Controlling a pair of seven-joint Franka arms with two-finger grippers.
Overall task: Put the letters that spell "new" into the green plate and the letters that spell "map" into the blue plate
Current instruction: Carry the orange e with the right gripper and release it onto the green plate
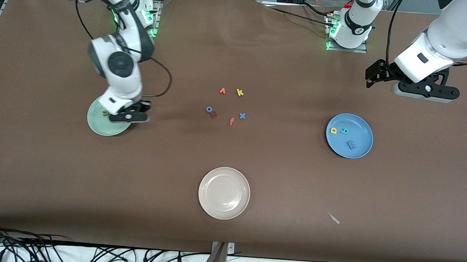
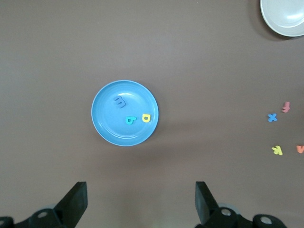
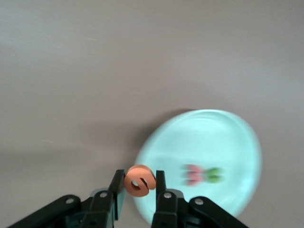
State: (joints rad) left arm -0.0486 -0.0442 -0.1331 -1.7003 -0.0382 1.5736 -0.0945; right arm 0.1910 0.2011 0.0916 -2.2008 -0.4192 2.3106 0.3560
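Brown counter (image 1: 255,180) under everything. Green plate (image 1: 97,127) toward the right arm's end, olive "n" (image 3: 214,175) and pink "w" (image 3: 192,175) already lying in it. Blue plate (image 1: 360,149) toward the left arm's end, holding "m" (image 1: 351,144), "a" (image 1: 344,131) and "p" (image 1: 333,130). Right gripper (image 3: 140,186) over the green plate's rim, jaws clamped on the orange "e" (image 3: 140,180); plate centre toward two o'clock of the jaws in the wrist view. Left gripper (image 2: 141,202) waiting, jaws spread wide, empty.

Brown table covering (image 1: 261,48), evenly lit; black cables (image 1: 51,253) on white floor along its nearer edge
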